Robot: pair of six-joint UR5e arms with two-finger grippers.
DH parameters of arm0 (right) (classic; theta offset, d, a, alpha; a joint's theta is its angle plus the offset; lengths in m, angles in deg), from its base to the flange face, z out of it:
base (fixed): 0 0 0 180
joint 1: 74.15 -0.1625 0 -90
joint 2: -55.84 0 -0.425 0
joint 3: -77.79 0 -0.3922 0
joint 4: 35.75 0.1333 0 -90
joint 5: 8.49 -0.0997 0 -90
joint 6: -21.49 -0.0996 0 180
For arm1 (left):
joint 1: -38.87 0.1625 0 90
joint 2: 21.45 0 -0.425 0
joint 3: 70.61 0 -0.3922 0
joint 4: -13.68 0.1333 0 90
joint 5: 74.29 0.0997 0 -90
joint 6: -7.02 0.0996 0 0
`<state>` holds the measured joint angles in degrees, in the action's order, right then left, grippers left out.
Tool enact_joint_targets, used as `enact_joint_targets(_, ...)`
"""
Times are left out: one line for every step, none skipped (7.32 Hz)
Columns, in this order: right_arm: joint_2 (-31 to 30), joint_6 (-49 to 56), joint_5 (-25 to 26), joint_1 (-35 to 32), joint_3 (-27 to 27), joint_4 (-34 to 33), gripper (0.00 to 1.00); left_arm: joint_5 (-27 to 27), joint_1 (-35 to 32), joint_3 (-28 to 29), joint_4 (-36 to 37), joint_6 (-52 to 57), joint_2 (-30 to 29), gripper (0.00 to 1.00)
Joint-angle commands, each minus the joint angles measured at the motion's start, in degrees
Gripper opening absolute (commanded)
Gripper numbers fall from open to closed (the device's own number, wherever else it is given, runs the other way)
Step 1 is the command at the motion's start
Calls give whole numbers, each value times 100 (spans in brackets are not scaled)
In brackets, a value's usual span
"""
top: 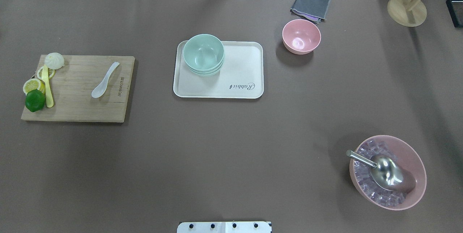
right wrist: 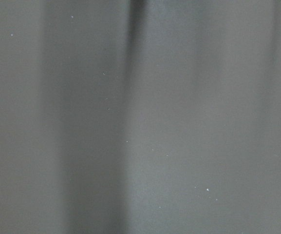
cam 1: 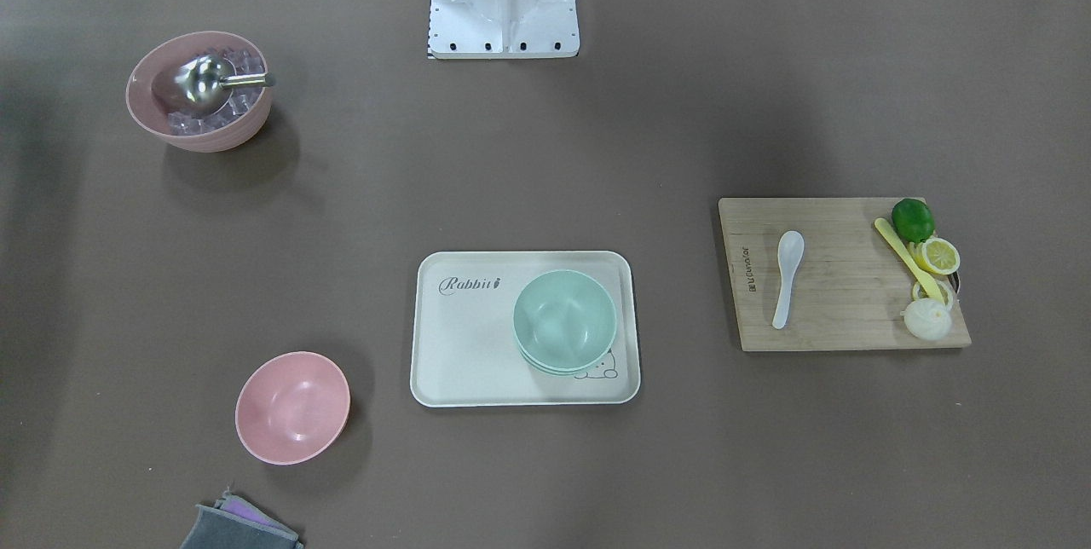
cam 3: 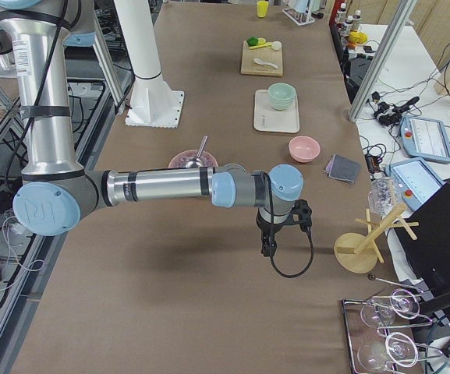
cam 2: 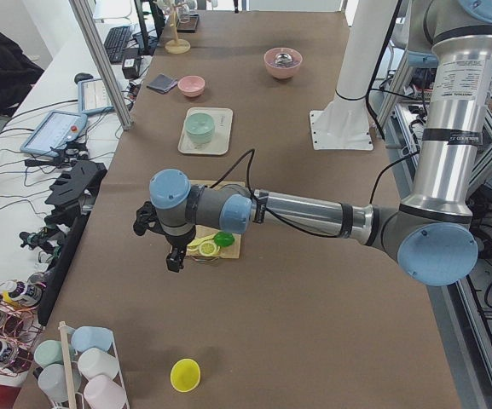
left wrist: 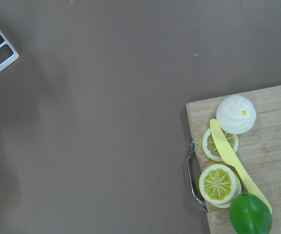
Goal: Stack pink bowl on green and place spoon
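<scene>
Left gripper [cam 2: 172, 262] hangs over the brown-covered table [top: 231, 153] by the fruit end of the cutting board [top: 77, 110]; right gripper [cam 3: 267, 248] hangs over bare table near a wooden stand [cam 3: 360, 251]. Whether either claw is open or closed cannot be told. Side benches carry tablets [cam 3: 421, 139] and cables. On the board lie a white spoon [top: 105, 80], a lime [top: 35, 100], lemon slices [top: 30, 85], a yellow knife [top: 47, 88] and a bun [top: 54, 60]. Stacked green bowls [top: 203, 54] sit empty on a cream tray [top: 246, 70]. An empty pink bowl [top: 301, 36] stands beside the tray, by a grey cloth [top: 310, 5]. A large pink bowl [top: 416, 164] holds ice cubes [top: 365, 186] and a metal scoop [top: 387, 173].
</scene>
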<state>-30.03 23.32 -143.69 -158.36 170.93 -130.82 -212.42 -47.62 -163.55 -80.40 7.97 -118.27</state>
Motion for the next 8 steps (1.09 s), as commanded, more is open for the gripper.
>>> enact_joint_targets(185, -496, -41, 343, 221, 50, 100, 5, 183, -180, -40, 11, -108, 98)
enact_joint_targets(333, -482, -146, 370, 222, 111, 100, -3, 229, -180, -84, -7, -274, 98)
enact_joint_targets(343, -517, -521, 553, 109, 442, 100, 31, 473, -180, -75, -51, -424, 98)
enact_joint_targets(387, -543, -603, 790, 47, 1141, 100, 32, 641, -137, -93, -103, -425, 98)
enact_joint_targets(439, -874, -569, 1062, -119, 1914, 100, 14, 642, -197, -110, -69, -391, 98)
enact_joint_targets(814, -1808, -569, 1213, -555, 2426, 100, 6, 642, -189, -241, -86, -373, 98)
enact_joint_targets(1462, -3010, -473, 1493, -986, 2588, 100, 5, 642, -119, -320, -191, -364, 98)
enact_joint_targets(1799, -3666, -237, 1730, -1121, 2598, 100, -3, 642, -136, -330, -235, -364, 98)
